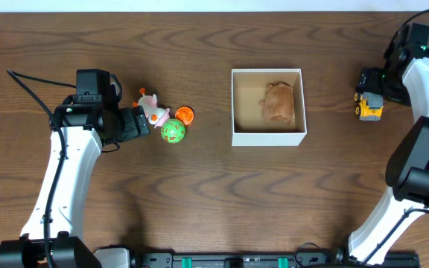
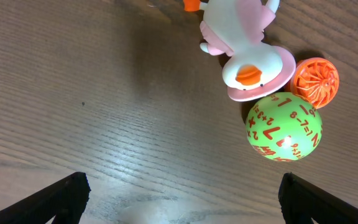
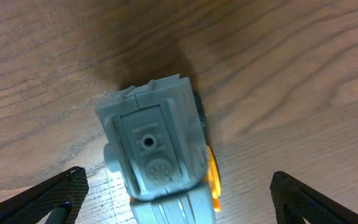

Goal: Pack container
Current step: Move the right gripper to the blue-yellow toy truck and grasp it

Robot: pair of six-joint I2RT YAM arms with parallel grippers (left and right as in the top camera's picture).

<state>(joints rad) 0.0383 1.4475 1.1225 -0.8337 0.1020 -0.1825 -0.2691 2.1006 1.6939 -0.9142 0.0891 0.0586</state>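
The container (image 1: 267,137) is a white-walled square box with a brown inside, at table centre, with a tan plush toy (image 1: 278,103) in it. Left of it lie a pink and white duck toy (image 1: 152,108), an orange ball (image 1: 185,115) and a green ball with red numbers (image 1: 173,131); all three show in the left wrist view: duck (image 2: 247,43), orange ball (image 2: 316,81), green ball (image 2: 283,127). My left gripper (image 2: 179,199) is open just left of them. My right gripper (image 3: 176,193) is open around a grey and yellow toy truck (image 3: 157,155), seen from above at the far right (image 1: 369,103).
Black cables (image 1: 28,89) run from the left arm. A black rail lies along the table's front edge (image 1: 237,260). The right arm's base stands at the front right (image 1: 423,179).
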